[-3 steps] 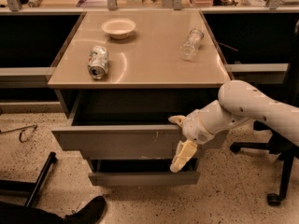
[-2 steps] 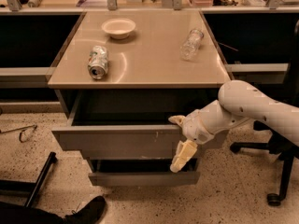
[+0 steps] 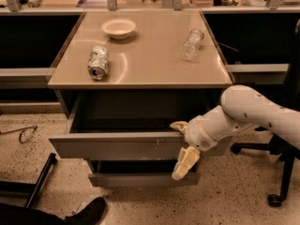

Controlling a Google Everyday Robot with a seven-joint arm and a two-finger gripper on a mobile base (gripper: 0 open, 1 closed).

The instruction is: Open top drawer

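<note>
The top drawer (image 3: 117, 146) is a wide grey handleless front with small pale scratches right of centre. It stands pulled out from under the tan table top (image 3: 145, 67), and its dark inside shows behind the front. My gripper (image 3: 183, 144) is at the right end of that front. One pale finger (image 3: 178, 125) lies over the front's top edge and the other (image 3: 186, 162) hangs down in front of it. The fingers are spread apart and hold nothing. My white arm (image 3: 248, 111) reaches in from the right.
A narrower grey drawer front (image 3: 140, 178) below also sticks out a little. On the table lie a white bowl (image 3: 118, 28), a crushed can (image 3: 98, 62) and a clear plastic bottle (image 3: 192, 43). A chair base (image 3: 279, 191) stands at right, black legs (image 3: 40, 182) and a shoe (image 3: 89, 210) at left.
The top drawer front has come slightly further out toward the camera. My gripper has stayed at its right end and moved with it.
</note>
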